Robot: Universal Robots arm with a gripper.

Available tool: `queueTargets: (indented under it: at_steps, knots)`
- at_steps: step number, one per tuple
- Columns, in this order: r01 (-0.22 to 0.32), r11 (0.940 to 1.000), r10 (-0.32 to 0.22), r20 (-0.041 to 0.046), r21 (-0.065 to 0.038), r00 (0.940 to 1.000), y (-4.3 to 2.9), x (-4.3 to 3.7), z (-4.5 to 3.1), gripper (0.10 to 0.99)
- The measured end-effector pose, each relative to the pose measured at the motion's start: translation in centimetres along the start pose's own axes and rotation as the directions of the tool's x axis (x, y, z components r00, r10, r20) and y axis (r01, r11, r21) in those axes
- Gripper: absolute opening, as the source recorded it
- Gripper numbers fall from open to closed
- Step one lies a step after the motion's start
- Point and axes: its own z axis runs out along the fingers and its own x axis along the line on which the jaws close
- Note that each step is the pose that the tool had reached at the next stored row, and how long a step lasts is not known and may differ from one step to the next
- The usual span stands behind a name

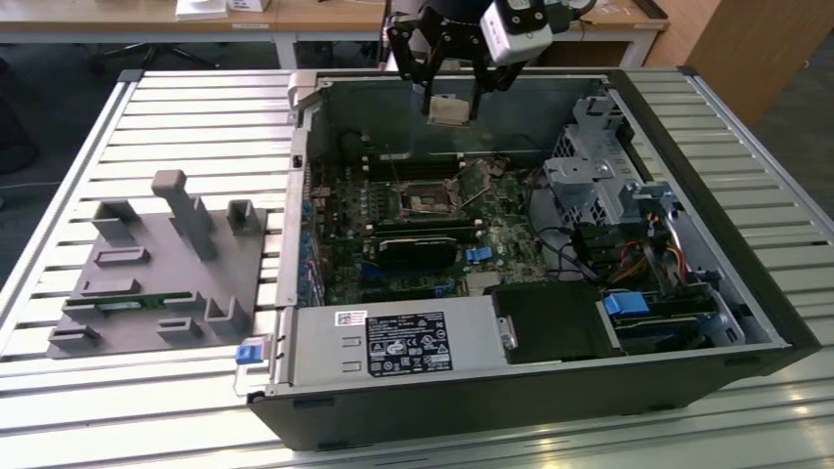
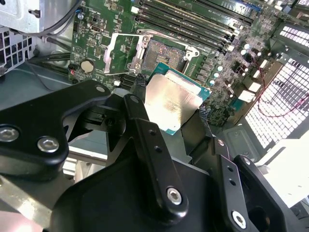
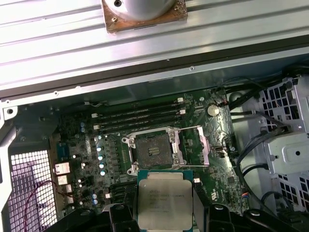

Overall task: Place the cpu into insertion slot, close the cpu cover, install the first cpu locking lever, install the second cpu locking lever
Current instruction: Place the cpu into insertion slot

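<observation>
On the exterior view's left, a grey moulded fixture (image 1: 156, 264) sits on the slatted metal surface (image 1: 195, 107), well apart from the work. Further right, the open computer case (image 1: 521, 401) lies on its side with the green motherboard (image 1: 391, 234) exposed. Near the board's middle is the insertion slot (image 1: 428, 200). In the first wrist view the insertion slot (image 3: 153, 150) is a dark, empty square, and the cpu cover (image 3: 194, 145) is swung open and lies just beside it. I judge that none of the four steps is finished: the chip is not yet seated, the cover is not closed, and both levers are yet to be latched down. Above the slot, toward the case's far wall, the end effector (image 1: 450, 101) hangs in the air, clamped on opposite edges of the cpu (image 1: 448, 109). In the second wrist view the cpu (image 2: 174, 104) sits between the black fingertips (image 2: 139, 81), its metal face toward the camera. It is clear of the board, and the slot lies beyond it. On the exterior view's right stand a silvery drive cage (image 1: 587, 176) and loose cables (image 1: 573, 244).
</observation>
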Motion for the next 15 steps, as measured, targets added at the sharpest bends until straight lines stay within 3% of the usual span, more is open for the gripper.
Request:
queueTargets:
  at_steps: [15]
  knots:
    - [-0.012, 0.9999, 0.012, 0.001, 0.0, 0.9999, 0.0, 0.02, 0.0, 0.541]
